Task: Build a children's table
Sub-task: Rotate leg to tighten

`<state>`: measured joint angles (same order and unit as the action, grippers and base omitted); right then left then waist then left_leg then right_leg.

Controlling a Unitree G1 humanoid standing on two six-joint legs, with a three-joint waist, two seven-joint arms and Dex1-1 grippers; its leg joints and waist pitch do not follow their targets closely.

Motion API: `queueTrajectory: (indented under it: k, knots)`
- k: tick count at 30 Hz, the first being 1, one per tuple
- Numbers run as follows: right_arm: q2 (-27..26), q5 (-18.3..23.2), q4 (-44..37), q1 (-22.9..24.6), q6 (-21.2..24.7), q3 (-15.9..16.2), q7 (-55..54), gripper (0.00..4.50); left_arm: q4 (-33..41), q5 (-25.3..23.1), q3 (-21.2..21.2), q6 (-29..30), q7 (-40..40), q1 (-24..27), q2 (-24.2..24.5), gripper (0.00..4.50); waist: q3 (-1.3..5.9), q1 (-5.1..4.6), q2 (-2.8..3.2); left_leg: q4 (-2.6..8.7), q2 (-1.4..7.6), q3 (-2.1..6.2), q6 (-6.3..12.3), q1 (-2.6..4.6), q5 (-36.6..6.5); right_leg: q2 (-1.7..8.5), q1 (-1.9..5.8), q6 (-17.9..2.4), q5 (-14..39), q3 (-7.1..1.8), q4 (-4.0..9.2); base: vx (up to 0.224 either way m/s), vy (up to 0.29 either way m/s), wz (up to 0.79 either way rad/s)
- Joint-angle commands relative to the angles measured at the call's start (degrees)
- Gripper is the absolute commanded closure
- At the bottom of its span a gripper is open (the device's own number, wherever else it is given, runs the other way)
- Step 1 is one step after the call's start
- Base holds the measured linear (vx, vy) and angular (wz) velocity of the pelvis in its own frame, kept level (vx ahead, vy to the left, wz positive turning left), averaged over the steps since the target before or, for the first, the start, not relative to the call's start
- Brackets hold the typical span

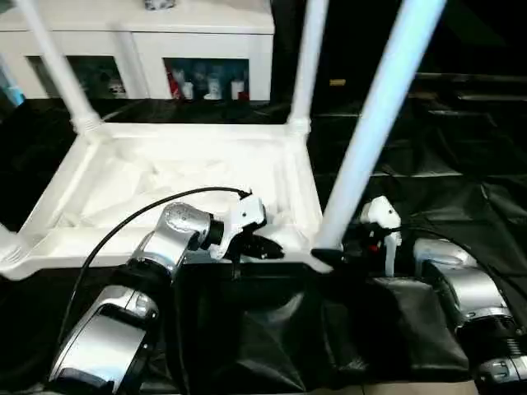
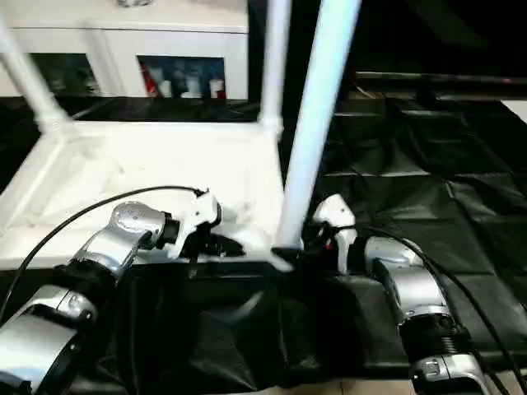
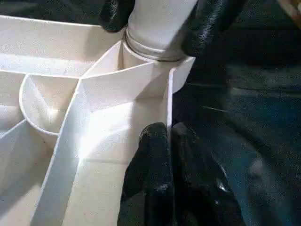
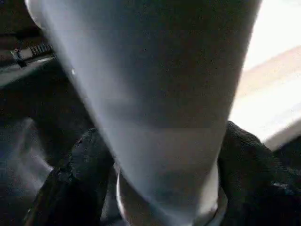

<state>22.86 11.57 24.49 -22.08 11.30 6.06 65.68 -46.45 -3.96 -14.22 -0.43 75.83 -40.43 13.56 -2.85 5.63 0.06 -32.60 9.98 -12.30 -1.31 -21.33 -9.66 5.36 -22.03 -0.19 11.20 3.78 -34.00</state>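
Three white legs stand up from the children's table [image 1: 177, 177], which lies upside down on the black-draped table [image 1: 461, 156], its ribbed underside facing up. Two of those legs rise from the far corner sockets, the far left leg [image 1: 58, 66] and the far right leg [image 1: 309, 62], and the third, the near right leg [image 1: 375, 123], stands at the corner closest to the right arm and leans a little toward the right. At the near left corner a round white part [image 1: 6, 247] pokes in at the picture's edge, too cut off to tell what it is. The right claw [image 4: 162, 165] has one black finger on each side of the near right leg, low down by its collar, gripping it just above the corner socket [image 3: 153, 59]. The left claw [image 3: 167, 155] has its fingers pressed together with the thin side wall of the upturned top pinched between them, close beside that same socket. From the head camera the left claw sits over the near edge of the top, just left of the near right leg. Behind the table stands a white cabinet [image 1: 140, 37] with small items on its shelves.
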Motion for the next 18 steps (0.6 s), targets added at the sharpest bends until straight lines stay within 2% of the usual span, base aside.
queueTrajectory:
  k: [1, 4, 10, 12, 13, 14, 15, 17, 18]
  knots:
    - [-0.8, 1.1, -2.0, 1.0, 1.4, 3.0, 3.5, 1.7, 1.6, 3.0, -0.1, 0.5, 0.5, 0.4, -1.2, 4.5, 3.21, 0.09, -0.78, 3.73, 4.26, 1.88, 2.62, 1.14, -13.8, 4.31, 1.73, -14.0, 13.0, -2.73, 4.08, 0.0, 0.0, 0.0]
    - [-0.8, 1.4, -2.4, 1.4, 2.5, 3.3, 4.5, 1.94, 2.1, 3.0, -0.1, 0.9, 0.5, 0.6, -1.1, 4.5, 3.22, 0.25, -0.85, 3.66, 4.14, 1.85, 2.65, 1.1, -13.3, 4.31, 1.74, -13.9, 12.5, -2.71, 4.04, 0.0, 0.0, 0.0]
    - [-0.9, 1.8, -3.3, 2.1, 3.5, 3.8, 4.8, 2.07, 3.2, 2.7, 0.2, 1.7, -0.1, 1.0, -1.3, 4.5, 3.25, 0.34, -0.86, 3.61, 4.11, 1.86, 2.68, 1.07, -12.9, 4.32, 1.8, -13.6, 12.6, -2.69, 4.04, 0.0, 0.0, 0.0]
    - [-1.6, 1.5, -3.1, 2.2, 3.5, 3.4, 3.2, 2.08, 2.2, 2.2, 0.6, 1.7, -2.4, 0.5, -1.9, 4.5, 3.26, 0.34, -0.79, 3.61, 4.13, 1.86, 2.6, 1.13, -13.0, 4.31, 1.75, -13.6, 12.7, -2.7, 4.07, 0.0, 0.0, 0.0]
    - [-3.1, 0.4, -1.8, 2.0, 3.0, 2.5, -0.9, 2.08, 0.2, 1.2, 1.1, 1.2, -6.6, -0.5, -2.8, 4.5, 3.26, 0.3, -0.83, 3.58, 4.08, 1.87, 2.48, 1.05, -13.0, 4.31, 1.76, -13.5, 12.7, -2.72, 4.07, 0.0, 0.0, 0.0]
    - [-5.4, -0.9, 0.7, 1.3, 2.8, 1.1, -7.0, 2.09, -2.3, -0.1, 1.5, 0.6, -11.8, -1.7, -4.0, 4.5, 3.12, 0.2, -0.82, 3.65, 3.98, 1.88, 2.18, 1.12, -13.8, 4.29, 1.54, -13.1, 14.1, -2.73, 4.34, 0.0, 0.0, 0.0]
    - [-6.5, -1.5, 2.1, 0.8, 2.7, 0.4, -10.1, 2.09, -3.4, -0.6, 1.7, 0.6, -14.2, -2.3, -4.5, 4.5, 2.94, -0.15, -0.85, 3.81, 3.81, 2.06, 0.99, 1.33, -16.1, 4.44, 1.26, -12.4, 18.0, -2.73, 4.74, 0.0, 0.0, 0.0]
    - [-8.9, -3.6, 6.1, -0.5, 2.1, -1.1, -18.7, 2.09, -6.0, -1.7, 2.4, 1.0, -21.1, -3.9, -6.5, 4.5, 2.81, -0.54, -1.03, 3.88, 3.7, 2.38, -0.52, 1.66, -18.3, 4.71, 1.18, -10.7, 24.1, -2.69, 5.41, 0.0, 0.0, 0.0]
    - [-9.0, -3.7, 6.3, -0.6, 2.1, -1.2, -18.9, 2.09, -6.1, -1.8, 2.4, 1.1, -21.4, -4.0, -6.5, 4.5, 2.73, -0.84, -0.92, 3.97, 3.76, 2.46, -0.97, 1.86, -19.3, 4.69, 0.93, -10.1, 25.8, -2.75, 5.72, 0.0, 0.0, 0.0]
